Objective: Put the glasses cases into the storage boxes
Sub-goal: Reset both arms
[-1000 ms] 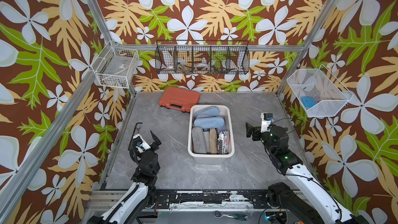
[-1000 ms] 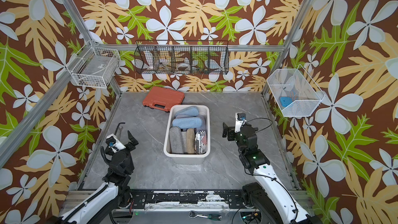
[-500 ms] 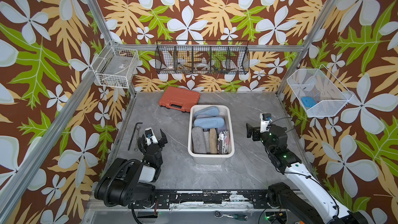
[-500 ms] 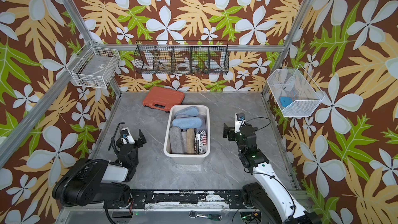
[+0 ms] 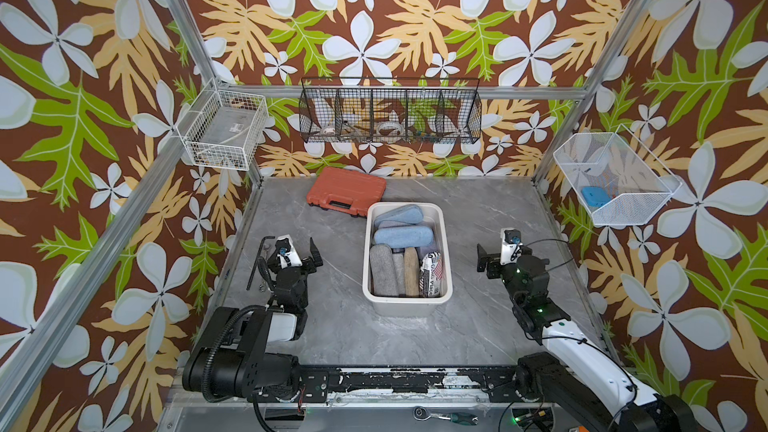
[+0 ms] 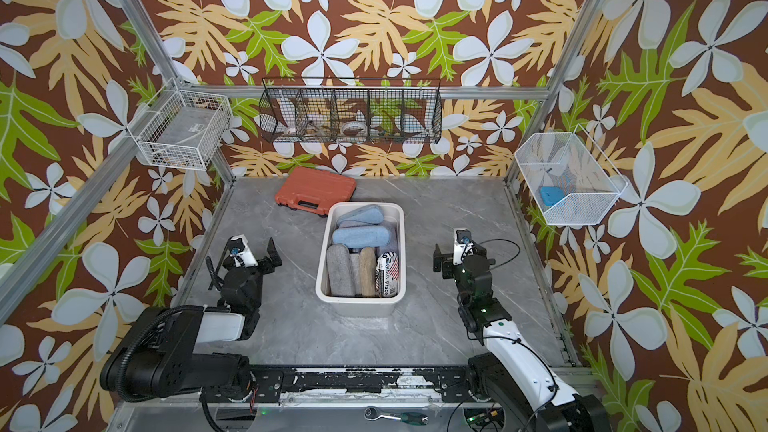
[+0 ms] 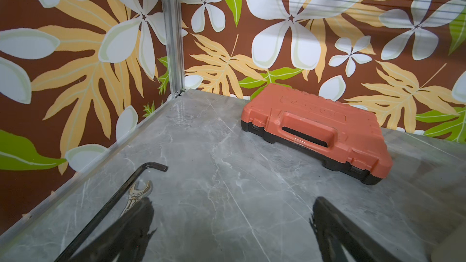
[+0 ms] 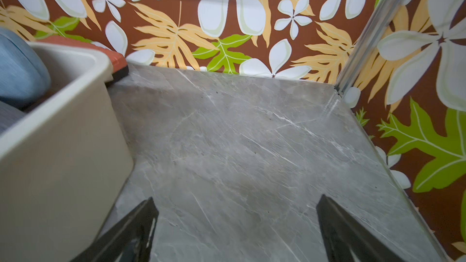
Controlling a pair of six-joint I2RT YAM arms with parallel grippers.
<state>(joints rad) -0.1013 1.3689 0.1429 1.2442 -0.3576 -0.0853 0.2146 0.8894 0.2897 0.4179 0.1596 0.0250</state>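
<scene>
The cream storage box [image 5: 405,306] [image 6: 359,305] stands mid-table, holding several glasses cases: two blue felt ones [image 5: 402,236] across the far half, and a grey one [image 5: 382,270], a tan one [image 5: 411,272] and a newspaper-print one [image 5: 432,274] side by side at the near end. My left gripper [image 5: 291,248] [image 7: 234,201] is open and empty, left of the box. To the right of the box is my right gripper [image 5: 508,253] [image 8: 237,199], also open and empty. The right wrist view shows the box wall [image 8: 63,134] and a blue case [image 8: 20,71].
An orange toolcase [image 5: 347,196] [image 7: 317,132] lies behind the box at the back. A black hex key [image 7: 111,202] and a small wrench [image 7: 137,194] lie by the left wall. Wire baskets hang on the walls: black [image 5: 390,112], white [image 5: 222,130], and white [image 5: 615,178] holding a blue object [image 5: 595,196].
My left arm has folded down low, and its gripper has moved away from the front edge and slightly right. The right arm has barely moved. Both grippers stay open.
</scene>
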